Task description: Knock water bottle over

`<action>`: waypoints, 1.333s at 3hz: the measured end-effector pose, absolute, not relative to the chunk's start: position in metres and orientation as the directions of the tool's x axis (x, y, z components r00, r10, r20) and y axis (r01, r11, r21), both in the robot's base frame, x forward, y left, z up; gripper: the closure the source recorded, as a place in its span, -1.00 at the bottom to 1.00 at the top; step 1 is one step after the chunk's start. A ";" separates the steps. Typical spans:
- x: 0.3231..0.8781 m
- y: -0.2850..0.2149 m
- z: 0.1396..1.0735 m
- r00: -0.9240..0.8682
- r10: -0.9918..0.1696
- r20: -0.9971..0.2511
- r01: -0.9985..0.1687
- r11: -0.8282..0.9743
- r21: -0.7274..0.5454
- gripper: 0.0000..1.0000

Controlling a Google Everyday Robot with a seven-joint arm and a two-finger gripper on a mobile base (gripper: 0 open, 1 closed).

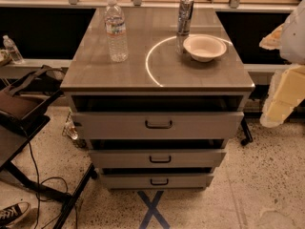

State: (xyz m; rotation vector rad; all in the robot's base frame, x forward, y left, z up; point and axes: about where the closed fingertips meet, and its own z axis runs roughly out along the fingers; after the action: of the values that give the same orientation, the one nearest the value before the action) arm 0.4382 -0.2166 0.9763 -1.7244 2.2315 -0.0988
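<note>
The water bottle (116, 30) is a tall clear ribbed plastic bottle with a white cap and a pale label band. It stands upright on the front left of the wooden cabinet top (119, 75). My gripper (285, 87) shows as pale cream shapes at the right edge of the view. It is off the cabinet's right side, level with its front corner and far from the bottle, and it holds nothing that I can see.
A slim shiny metal can (184, 20) stands upright at the back right, a little behind a white bowl (204, 47). The cabinet has three drawers (157, 124), slightly pulled out. A small clear bottle (12, 49) sits on a shelf at far left. A dark bag (24, 104) and cables lie at lower left.
</note>
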 end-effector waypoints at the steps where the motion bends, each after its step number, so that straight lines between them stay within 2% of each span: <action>1: 0.439 -0.216 0.978 -0.222 -0.952 -0.211 -0.929 0.272 -0.252 -1.00; 2: 0.449 -0.205 0.980 -0.251 -0.913 -0.321 -0.894 0.346 -0.286 -1.00; 4: 0.440 -0.184 0.935 -0.324 -0.699 -0.638 -0.813 0.550 -0.190 -1.00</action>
State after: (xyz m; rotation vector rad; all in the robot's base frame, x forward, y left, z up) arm 0.4399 -0.1836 0.9350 -1.2120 2.1003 0.2139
